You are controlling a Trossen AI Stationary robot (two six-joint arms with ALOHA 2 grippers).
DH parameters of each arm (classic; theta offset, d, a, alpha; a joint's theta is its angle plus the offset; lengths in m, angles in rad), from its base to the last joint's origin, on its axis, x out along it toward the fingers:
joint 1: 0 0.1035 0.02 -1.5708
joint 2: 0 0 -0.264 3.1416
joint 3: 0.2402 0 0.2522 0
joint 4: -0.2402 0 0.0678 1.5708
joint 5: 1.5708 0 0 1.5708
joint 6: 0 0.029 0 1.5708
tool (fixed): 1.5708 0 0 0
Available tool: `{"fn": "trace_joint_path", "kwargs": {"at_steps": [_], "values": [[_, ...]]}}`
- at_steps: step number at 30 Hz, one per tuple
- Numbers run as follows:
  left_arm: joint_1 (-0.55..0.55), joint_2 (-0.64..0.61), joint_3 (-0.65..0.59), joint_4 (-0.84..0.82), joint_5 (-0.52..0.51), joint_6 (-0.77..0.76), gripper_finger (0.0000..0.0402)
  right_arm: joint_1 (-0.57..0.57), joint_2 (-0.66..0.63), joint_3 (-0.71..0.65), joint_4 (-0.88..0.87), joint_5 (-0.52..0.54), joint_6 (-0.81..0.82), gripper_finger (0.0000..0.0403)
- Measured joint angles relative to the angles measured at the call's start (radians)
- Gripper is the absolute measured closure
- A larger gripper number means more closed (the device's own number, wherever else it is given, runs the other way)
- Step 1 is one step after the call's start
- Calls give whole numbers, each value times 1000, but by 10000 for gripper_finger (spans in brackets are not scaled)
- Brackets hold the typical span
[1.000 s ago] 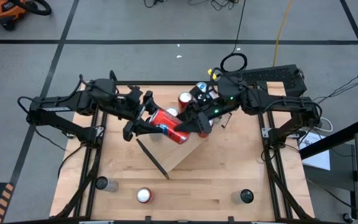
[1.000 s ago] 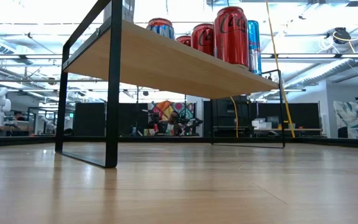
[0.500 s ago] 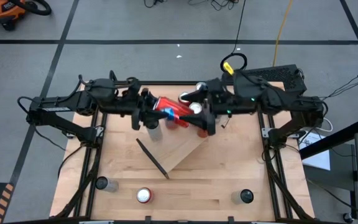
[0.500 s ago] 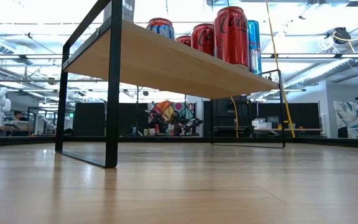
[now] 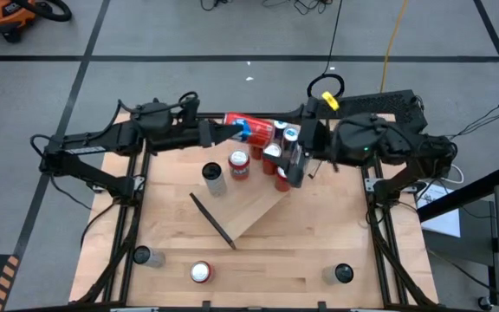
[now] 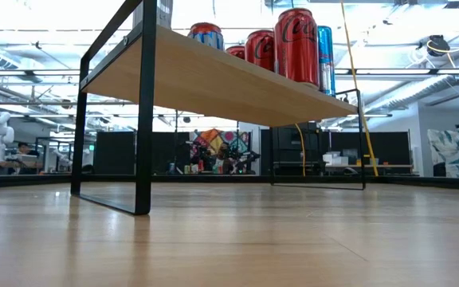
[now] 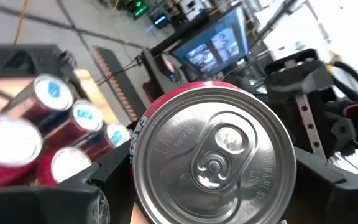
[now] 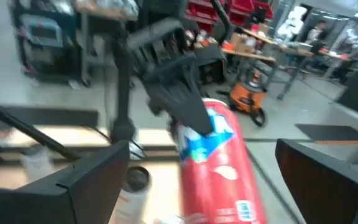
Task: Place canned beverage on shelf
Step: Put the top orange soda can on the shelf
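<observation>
The left hand [image 5: 229,132] is clamped on a red can [image 5: 251,128], carried on its side above the table's far edge, beside the shelf [image 5: 249,208]. The right hand [image 5: 300,156] stands apart, empty. Next: the right hand grips the can, the left lets go.

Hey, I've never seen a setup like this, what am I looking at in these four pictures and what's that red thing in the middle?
These are two dark robot arms at a wooden table. One picture looks straight down, one sits at table-top level, and two come from cameras on the arms' wrists. The red thing is a drink can, held lying sideways by the left gripper; its wrist camera looks straight at the can's silver end. The right gripper is beside it, open and holding nothing. Below them stands a light-wood shelf carrying several upright cans. A few more cans stand along the table's near edge.
</observation>
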Motion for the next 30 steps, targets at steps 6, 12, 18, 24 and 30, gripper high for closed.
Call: {"fn": "trace_joint_path", "kwargs": {"at_steps": [6,12,18,24,30], "values": [[5,20,0,-9,5,-147,115,-25,35,0,-70,20,-69,5],[5,27,0,-3,6,-181,115,-52,68,0,-145,-20,-92,6],[5,27,0,-10,7,-182,115,-69,90,0,-168,-16,-153,7],[5,27,0,-10,13,-184,115,-83,112,0,-164,-16,-225,16],[5,27,0,-15,17,-185,115,-94,122,0,-155,-13,-270,65]]}}
